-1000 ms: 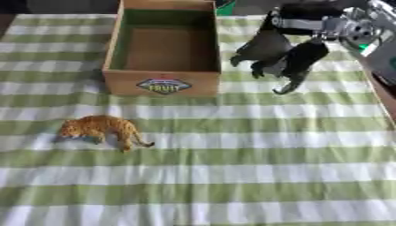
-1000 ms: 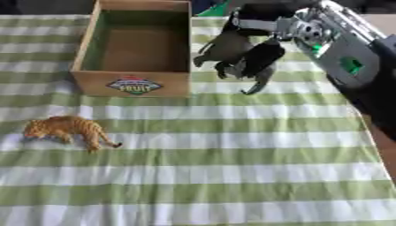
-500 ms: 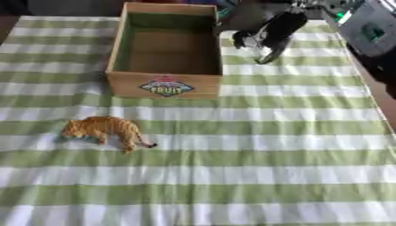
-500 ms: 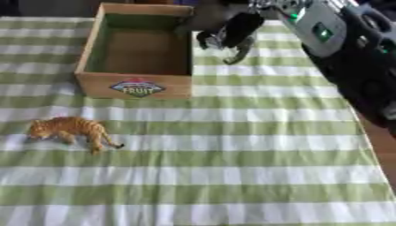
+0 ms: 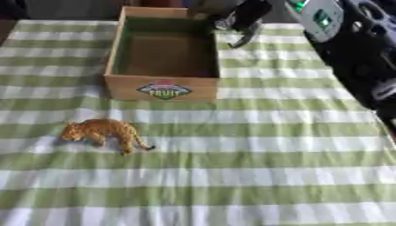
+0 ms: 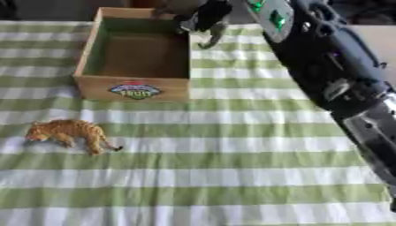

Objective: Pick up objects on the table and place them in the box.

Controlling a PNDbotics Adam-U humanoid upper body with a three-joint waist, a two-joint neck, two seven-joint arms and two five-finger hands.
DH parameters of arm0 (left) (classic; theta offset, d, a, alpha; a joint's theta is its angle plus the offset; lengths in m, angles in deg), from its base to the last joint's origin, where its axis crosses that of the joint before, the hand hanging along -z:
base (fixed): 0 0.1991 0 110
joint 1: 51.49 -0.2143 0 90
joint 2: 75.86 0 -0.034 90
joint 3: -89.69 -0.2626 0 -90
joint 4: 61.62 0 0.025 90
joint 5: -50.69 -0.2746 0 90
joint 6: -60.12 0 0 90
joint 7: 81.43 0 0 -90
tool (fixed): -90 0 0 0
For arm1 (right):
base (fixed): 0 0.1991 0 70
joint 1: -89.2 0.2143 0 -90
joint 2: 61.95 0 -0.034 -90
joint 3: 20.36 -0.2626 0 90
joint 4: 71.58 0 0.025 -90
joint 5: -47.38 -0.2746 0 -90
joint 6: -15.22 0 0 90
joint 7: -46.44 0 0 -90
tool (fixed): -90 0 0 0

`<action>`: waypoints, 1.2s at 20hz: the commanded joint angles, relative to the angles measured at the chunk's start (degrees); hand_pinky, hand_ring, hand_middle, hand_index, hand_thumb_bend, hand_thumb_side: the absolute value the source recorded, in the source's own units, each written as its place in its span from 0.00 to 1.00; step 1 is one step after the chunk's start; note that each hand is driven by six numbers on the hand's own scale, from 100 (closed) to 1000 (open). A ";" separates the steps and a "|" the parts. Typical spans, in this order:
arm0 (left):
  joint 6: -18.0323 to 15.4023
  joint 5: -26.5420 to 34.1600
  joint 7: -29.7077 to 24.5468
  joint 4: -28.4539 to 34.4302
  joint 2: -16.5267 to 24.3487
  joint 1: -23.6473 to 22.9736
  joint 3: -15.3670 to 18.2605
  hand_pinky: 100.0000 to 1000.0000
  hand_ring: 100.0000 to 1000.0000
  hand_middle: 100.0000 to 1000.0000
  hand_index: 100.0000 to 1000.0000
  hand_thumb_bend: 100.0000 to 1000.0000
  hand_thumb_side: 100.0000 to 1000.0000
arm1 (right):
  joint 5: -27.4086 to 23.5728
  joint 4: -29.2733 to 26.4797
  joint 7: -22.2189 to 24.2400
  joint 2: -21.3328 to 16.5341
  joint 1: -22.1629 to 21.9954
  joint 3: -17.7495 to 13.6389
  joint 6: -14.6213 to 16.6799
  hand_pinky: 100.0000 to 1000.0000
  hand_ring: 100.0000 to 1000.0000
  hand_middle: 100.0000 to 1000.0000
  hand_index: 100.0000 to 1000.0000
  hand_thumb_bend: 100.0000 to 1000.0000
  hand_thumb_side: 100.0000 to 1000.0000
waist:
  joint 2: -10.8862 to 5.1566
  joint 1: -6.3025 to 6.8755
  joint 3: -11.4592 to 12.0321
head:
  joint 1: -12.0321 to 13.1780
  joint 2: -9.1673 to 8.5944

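Note:
An orange striped toy tiger (image 5: 104, 132) stands on the green and white striped cloth, in front of the box and to the left. The open cardboard box (image 5: 162, 88) with a "FRUIT" label sits at the far middle, and its inside shows nothing. A grey toy elephant (image 5: 246, 20) hangs at the box's far right corner, its trunk pointing down beside the right wall. My right hand (image 5: 264, 5) is shut on it at the top edge, mostly cut off by the picture. The left hand shows in no view.
My right forearm (image 6: 317, 66), black with a green light, stretches from the lower right to the top and covers the table's right side. The striped cloth (image 5: 232, 176) covers most of the table. A dark table edge shows at the far left corner.
My right arm has carried the grey toy elephant away from me and to the left, from beside the box's right wall to its far right corner. The tiger has not moved.

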 commanded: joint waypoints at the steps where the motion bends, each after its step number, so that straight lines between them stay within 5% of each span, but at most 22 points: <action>1: -0.12 0.28 -0.42 0.99 0.99 0.63 -0.27 0.40 0.60 0.54 0.71 0.00 0.97 | 3.90 2.63 -2.07 1.15 2.60 -3.00 1.14 0.57 0.57 0.18 0.24 0.00 0.36 | -1.00 0.23 0.39 | -1.53 -0.94; 19: -0.36 0.85 -1.24 0.99 0.41 1.91 -0.84 0.40 0.60 0.54 0.71 0.00 0.97 | 16.42 10.61 -7.98 8.09 2.79 -8.15 3.20 0.57 0.57 0.18 0.24 0.00 0.36 | 0.56 0.71 1.63 | -4.22 -2.24; 24: -0.05 0.65 -1.62 0.99 0.25 1.95 -0.90 0.40 0.60 0.54 0.71 0.00 0.98 | 20.11 11.48 -9.31 9.33 3.69 -9.41 2.33 0.55 0.56 0.18 0.24 0.00 0.35 | 1.25 -0.06 2.75 | -3.97 -2.35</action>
